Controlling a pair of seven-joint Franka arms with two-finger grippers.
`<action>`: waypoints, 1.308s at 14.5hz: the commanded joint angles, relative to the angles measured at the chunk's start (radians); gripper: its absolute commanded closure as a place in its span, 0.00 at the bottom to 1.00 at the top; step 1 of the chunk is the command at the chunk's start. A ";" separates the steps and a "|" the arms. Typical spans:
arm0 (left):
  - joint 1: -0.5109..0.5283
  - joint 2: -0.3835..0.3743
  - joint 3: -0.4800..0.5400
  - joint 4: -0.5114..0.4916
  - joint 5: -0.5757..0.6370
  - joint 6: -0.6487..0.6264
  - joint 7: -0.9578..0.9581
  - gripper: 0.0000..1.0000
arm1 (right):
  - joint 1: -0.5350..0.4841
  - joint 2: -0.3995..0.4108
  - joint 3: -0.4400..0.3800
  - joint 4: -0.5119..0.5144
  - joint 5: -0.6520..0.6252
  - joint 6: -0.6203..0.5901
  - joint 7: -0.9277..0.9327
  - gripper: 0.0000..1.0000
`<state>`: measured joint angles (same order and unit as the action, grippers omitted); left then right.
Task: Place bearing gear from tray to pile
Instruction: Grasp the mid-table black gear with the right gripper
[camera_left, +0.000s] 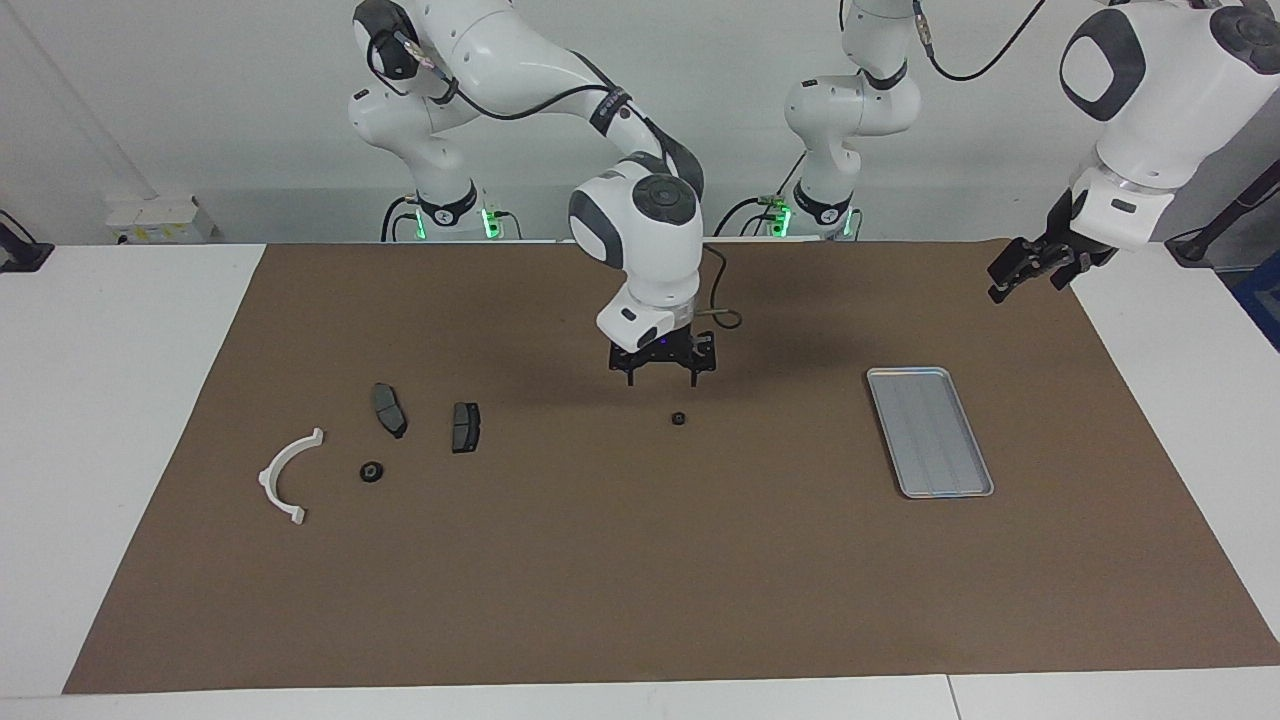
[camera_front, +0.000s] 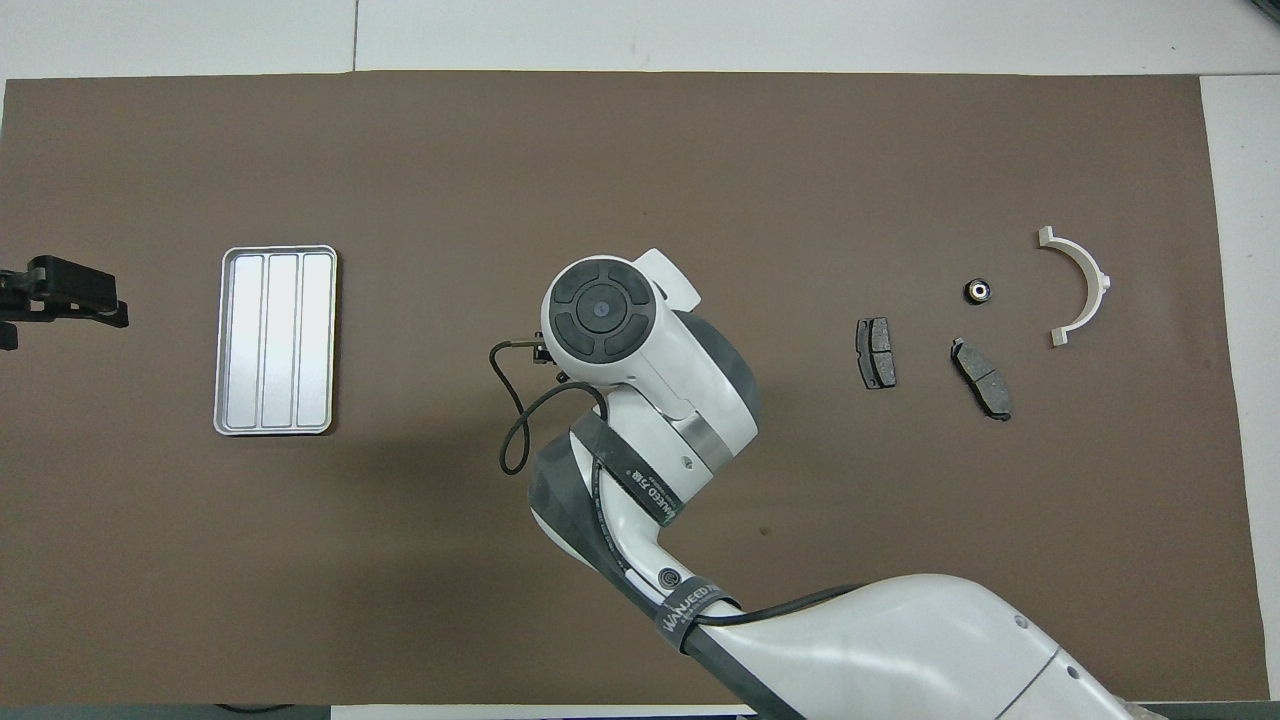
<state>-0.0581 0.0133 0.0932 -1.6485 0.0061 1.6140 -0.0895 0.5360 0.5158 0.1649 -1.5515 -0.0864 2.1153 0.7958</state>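
Just below the right hand (camera_left: 661, 381), whose fingers stand apart and empty, a small bearing gear (camera_left: 678, 419) lies on the tabletop (camera_left: 640, 580), well apart from the tray (camera_left: 929, 431) and the pile (camera_left: 380, 440). Descending off-centre could nudge it away. Left hand (camera_left: 1022, 275) waits open.

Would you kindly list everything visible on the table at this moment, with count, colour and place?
tray: one, silver-grey, toward the left arm's end of the brown mat.
bearing gears: two, black; one mid-mat under the right gripper, one in the pile.
brake pads: two, dark grey, toward the right arm's end.
bracket: one, white, semicircular, beside the pile's gear.
right gripper: open, over the middle gear.
left gripper: open, waiting over the mat's edge, near the tray.
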 joint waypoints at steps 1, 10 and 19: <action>-0.011 0.007 0.011 0.016 -0.006 -0.016 0.008 0.00 | 0.013 0.038 -0.005 0.016 -0.010 0.040 0.016 0.03; -0.023 0.001 0.013 0.000 -0.006 -0.031 0.007 0.00 | 0.001 0.092 -0.005 -0.010 -0.033 0.135 0.014 0.08; -0.036 0.001 0.008 0.007 -0.006 -0.040 0.010 0.00 | -0.001 0.096 -0.004 -0.042 -0.044 0.163 0.013 0.73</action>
<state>-0.0809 0.0136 0.0907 -1.6509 0.0056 1.6017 -0.0895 0.5429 0.6156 0.1547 -1.5727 -0.1060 2.2529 0.7961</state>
